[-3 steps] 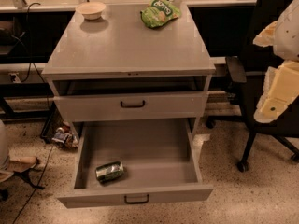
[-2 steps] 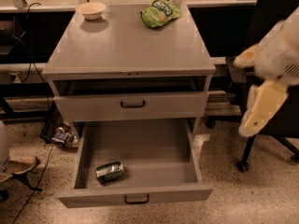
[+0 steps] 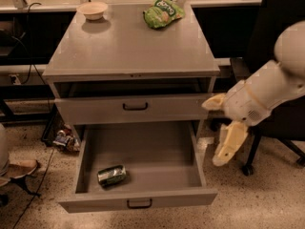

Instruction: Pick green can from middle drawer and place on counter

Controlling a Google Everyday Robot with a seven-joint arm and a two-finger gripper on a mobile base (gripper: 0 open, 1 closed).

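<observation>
Camera view, the only one. The green can (image 3: 112,175) lies on its side in the open middle drawer (image 3: 138,200), on the tray floor below the tabletop's front-left corner. It is near the low front panel and clear of the left wall. The tabletop (image 3: 128,49) carries a bowl (image 3: 93,9) at its far-left corner and a green snack bag (image 3: 163,14) by its far edge, right of centre. The upper drawer (image 3: 133,108) stands slightly out.

The gripper (image 3: 212,133) hangs off the tabletop's front-right corner, outside the drawer and well apart from the can. Its fingers (image 3: 229,142) are spread apart and hold nothing.

Assessment: the can looks light and thin-walled, with a shiny skin that is likely slippery. A round body on its side may roll if nudged. The best hold appears to be from above, across the middle of the barrel, fingers closing on the curved sides with moderate force. The ends offer less purchase. The tray walls limit any sideways approach.
</observation>
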